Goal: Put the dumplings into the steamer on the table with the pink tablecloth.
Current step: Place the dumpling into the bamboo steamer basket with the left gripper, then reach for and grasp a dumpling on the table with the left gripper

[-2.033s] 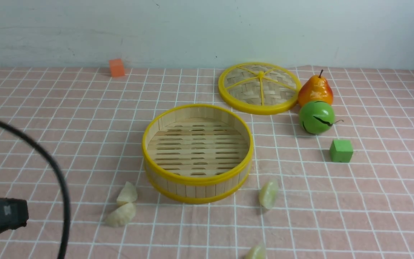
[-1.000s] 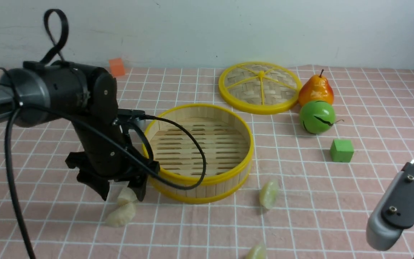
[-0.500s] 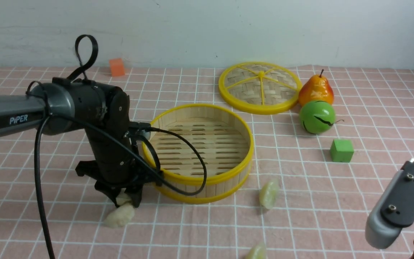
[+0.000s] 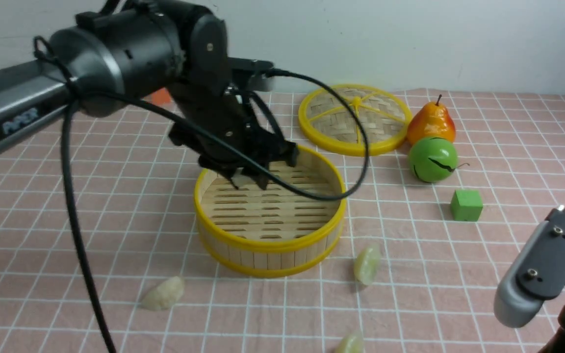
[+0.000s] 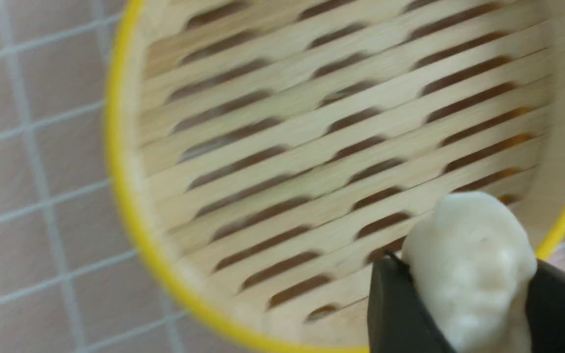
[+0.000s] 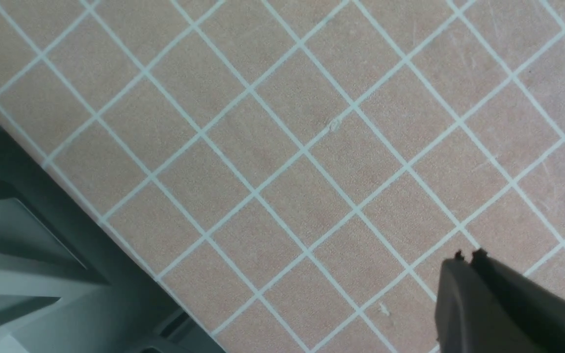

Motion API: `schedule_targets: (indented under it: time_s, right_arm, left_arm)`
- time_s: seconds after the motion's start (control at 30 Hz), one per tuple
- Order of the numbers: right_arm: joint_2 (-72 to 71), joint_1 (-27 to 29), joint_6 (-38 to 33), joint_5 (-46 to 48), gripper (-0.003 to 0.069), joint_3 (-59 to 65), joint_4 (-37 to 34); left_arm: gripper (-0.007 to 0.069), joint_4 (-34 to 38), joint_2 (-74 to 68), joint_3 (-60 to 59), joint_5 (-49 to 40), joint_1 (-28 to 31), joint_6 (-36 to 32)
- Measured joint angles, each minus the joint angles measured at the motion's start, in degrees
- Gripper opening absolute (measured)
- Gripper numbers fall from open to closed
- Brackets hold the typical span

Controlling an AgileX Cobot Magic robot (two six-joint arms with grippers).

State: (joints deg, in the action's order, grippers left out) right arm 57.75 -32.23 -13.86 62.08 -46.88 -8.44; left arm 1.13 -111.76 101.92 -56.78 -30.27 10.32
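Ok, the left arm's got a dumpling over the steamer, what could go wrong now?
The dumpling in the left gripper hangs close to the rim of the steamer, so a release here might clip it and roll out. The arm's cable loops low over the steamer and could snag its rim.

Light bright, even, diffuse. Front view: shadows soft and short, falling slightly left of steamer (image 4: 270, 245) and green cube (image 4: 466, 205), so src approx. above/right; faint sheen on pear (image 4: 430, 122). Left arm (image 4: 115, 54) smeared, its label unreadable; bkgd sharp. Left wrist view: whole frame soft, tablecloth (image 5: 32, 147) grid streaky, dumpling (image 5: 474, 264) close to lens, out of focus. Right wrist view: cloth crisp, right gripper (image 6: 469, 255) dark, soft-edged.
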Motion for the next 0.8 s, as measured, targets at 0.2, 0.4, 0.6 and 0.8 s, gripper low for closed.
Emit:
schedule_targets:
  time_s: [0.2,0.4,0.6,0.8]
  right_arm:
    - [0.0,0.0,0.0,3.7,0.0021,0.0,0.1]
    - [0.0,0.0,0.0,7.1,0.0027,0.0,0.2]
    - [0.0,0.0,0.0,7.0,0.0031,0.0,2.0]
    - [0.0,0.0,0.0,3.8,0.0031,0.0,2.8]
  left_arm:
    - [0.0288,-1.1,-12.4,11.6,2.1,-2.1,6.0]
    - [0.0288,-2.7,-21.1,17.8,0.7,-1.9,7.8]
    - [0.0397,-2.8,-22.6,19.8,-1.3,-1.9,7.8]
    - [0.0573,-3.5,-19.5,27.3,-11.5,-1.9,7.2]
